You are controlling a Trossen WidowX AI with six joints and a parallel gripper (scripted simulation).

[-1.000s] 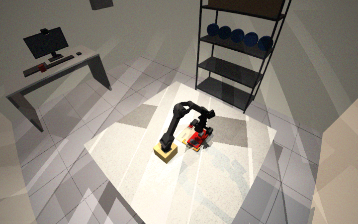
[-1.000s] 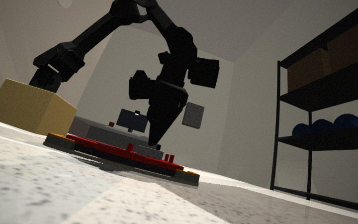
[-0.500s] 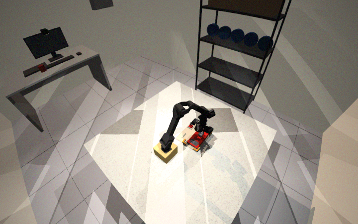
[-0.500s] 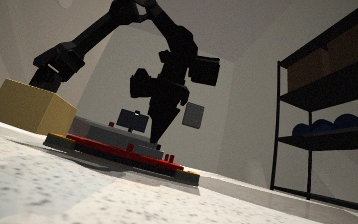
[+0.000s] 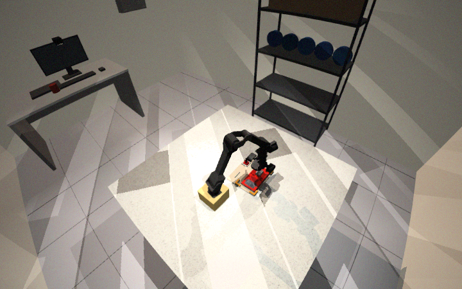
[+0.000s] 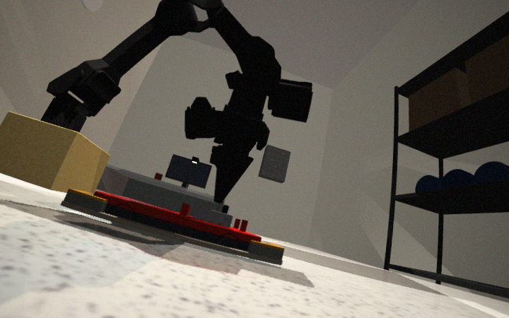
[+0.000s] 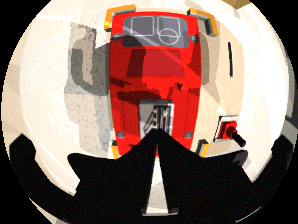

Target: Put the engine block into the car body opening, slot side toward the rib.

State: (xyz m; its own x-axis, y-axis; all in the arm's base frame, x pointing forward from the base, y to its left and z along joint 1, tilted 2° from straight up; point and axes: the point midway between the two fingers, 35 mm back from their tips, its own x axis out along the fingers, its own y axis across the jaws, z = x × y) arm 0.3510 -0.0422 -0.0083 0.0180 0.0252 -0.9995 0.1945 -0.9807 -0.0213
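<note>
The red car body (image 5: pixel 252 181) (image 6: pixel 177 216) (image 7: pixel 156 63) lies flat on the floor mat with orange pads at its corners. The grey engine block (image 7: pixel 157 112) (image 6: pixel 220 218) sits in the opening of the car body. My gripper (image 5: pixel 260 173) (image 6: pixel 220 198) (image 7: pixel 156 132) is shut, with its fingers pinched to a point and nothing between them. It points straight down, right over the engine block. I cannot tell whether the tip touches the block.
The arm stands on a yellow box (image 5: pixel 213 196) (image 6: pixel 42 152) beside the car. A beige board (image 5: pixel 237 173) with a small red and black part (image 5: pixel 248 161) (image 7: pixel 229 131) lies next to the car. A black shelf rack (image 5: pixel 304 71) (image 6: pixel 466 157) and a desk (image 5: pixel 71 89) stand farther off.
</note>
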